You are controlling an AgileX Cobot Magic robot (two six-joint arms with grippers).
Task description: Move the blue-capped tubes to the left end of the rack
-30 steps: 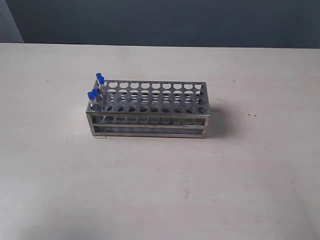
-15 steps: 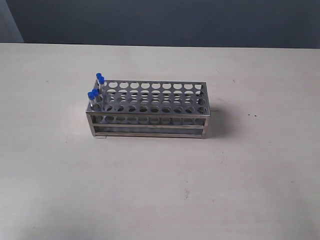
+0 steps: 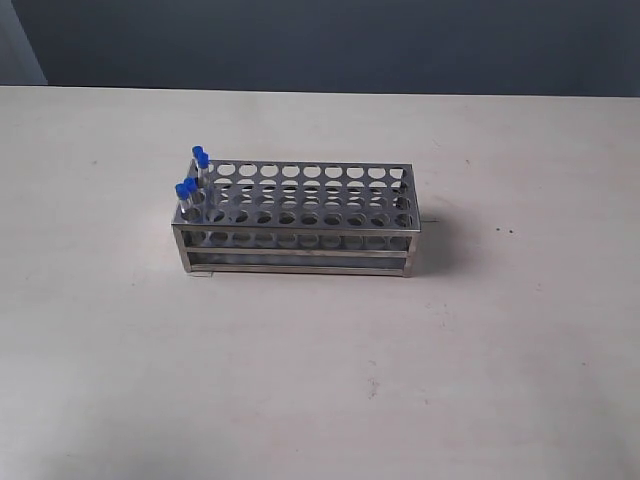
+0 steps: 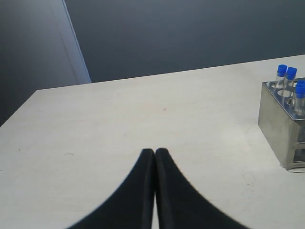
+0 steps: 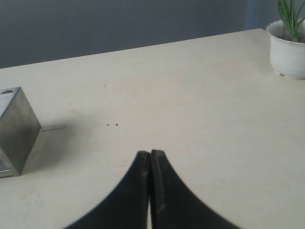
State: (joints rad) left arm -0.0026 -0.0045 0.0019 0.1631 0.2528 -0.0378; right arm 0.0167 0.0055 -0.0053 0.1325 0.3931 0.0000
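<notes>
**Grippers.** The left gripper [image 4: 155,151] is closed. Its two black, smooth, tapered fingers meet along their inner faces, tip against tip. It hangs above bare tabletop, well apart from the rack. The right gripper [image 5: 150,153] is in the same condition, with its black curved fingers pressed together. It is also above bare tabletop, well apart from the rack's right end. Neither gripper appears in the exterior view.

**Work surface.** The table [image 3: 300,380] is a flat, matte, pale beige panel marked with a few small dark specks. Behind it stands a dark blue-grey wall.

**Rack.** The rack [image 3: 300,250] is a rectangular box of polished steel. Its top plate is perforated with rows of round holes. Its long sides are open frames of horizontal rails, and its end walls are solid sheet metal. It stands flat on the table, slightly left of centre in the exterior view, with its long axis running left to right.

**Rack contents.** The blue-capped tubes [image 3: 192,186] are four slim, clear cylinders with bright blue caps. All four stand upright in holes at the left end of the rack. Two occupy the rear rows and two the front rows. Their caps project above the top plate. The remaining visible holes are unoccupied.

**Other items.** In the right wrist view, a white ribbed pot [image 5: 287,50] holding a green plant stands at the table's far edge, well apart from the rack.
</notes>
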